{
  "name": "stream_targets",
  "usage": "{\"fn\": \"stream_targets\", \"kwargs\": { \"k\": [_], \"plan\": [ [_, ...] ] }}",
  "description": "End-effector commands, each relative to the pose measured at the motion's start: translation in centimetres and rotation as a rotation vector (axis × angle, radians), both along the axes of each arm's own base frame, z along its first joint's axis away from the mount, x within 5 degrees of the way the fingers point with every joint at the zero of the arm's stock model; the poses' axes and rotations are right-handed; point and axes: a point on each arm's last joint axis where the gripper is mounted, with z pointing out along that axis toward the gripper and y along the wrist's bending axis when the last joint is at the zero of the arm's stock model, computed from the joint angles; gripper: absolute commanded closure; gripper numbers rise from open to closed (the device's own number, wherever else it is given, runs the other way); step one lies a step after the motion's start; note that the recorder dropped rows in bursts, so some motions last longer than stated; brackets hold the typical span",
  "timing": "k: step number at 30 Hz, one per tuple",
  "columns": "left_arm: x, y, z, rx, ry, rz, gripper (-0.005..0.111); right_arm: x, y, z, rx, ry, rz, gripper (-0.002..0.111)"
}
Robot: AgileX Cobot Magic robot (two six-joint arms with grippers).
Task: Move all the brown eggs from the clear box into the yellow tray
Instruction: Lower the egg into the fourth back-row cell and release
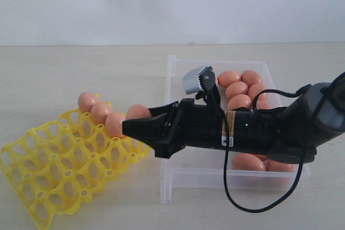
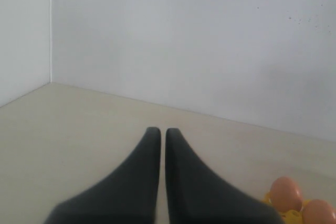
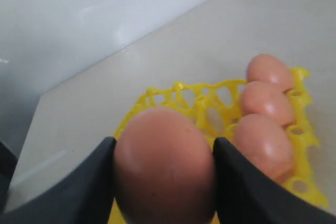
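Observation:
My right gripper (image 1: 137, 120) reaches left across the clear box (image 1: 171, 187), shut on a brown egg (image 1: 138, 112) held over the near right edge of the yellow tray (image 1: 54, 171). In the right wrist view that egg (image 3: 163, 166) fills the gap between the two black fingers (image 3: 247, 182), with the yellow tray (image 3: 173, 95) beneath. Three brown eggs (image 1: 101, 112) sit in a row along the tray's far edge, next to the held one. Several more eggs (image 1: 237, 89) lie in the box, partly hidden by the arm. My left gripper (image 2: 163, 129) is shut and empty, over bare table.
A black cable (image 1: 253, 203) hangs from the right arm in a loop past the box's front wall. The left wrist view catches two tray eggs (image 2: 285, 193) at its edge. A pale wall stands behind the table.

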Motion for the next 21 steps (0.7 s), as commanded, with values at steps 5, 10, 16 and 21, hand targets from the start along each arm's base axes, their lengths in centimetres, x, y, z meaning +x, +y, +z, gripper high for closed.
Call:
{"fn": "stream_targets", "kwargs": {
  "k": [5,10,16,21],
  "plan": [
    [0.0,0.0,0.2,-0.014,-0.020,0.002,0.103,-1.6,3.7,-0.1,-0.140,-0.011,0.074,0.109],
    [0.0,0.0,0.1,-0.014,-0.018,0.002,0.103,-0.9,3.9,-0.3,-0.192,0.016,0.021,0.109],
    [0.0,0.0,0.1,-0.014,-0.018,0.002,0.103,0.4,3.5,-1.2,-0.357,0.030,-0.081,0.109],
    [0.0,0.0,0.1,-0.014,-0.018,0.002,0.103,0.5,3.4,-1.4,-0.384,0.009,-0.084,0.109]
  ]
}}
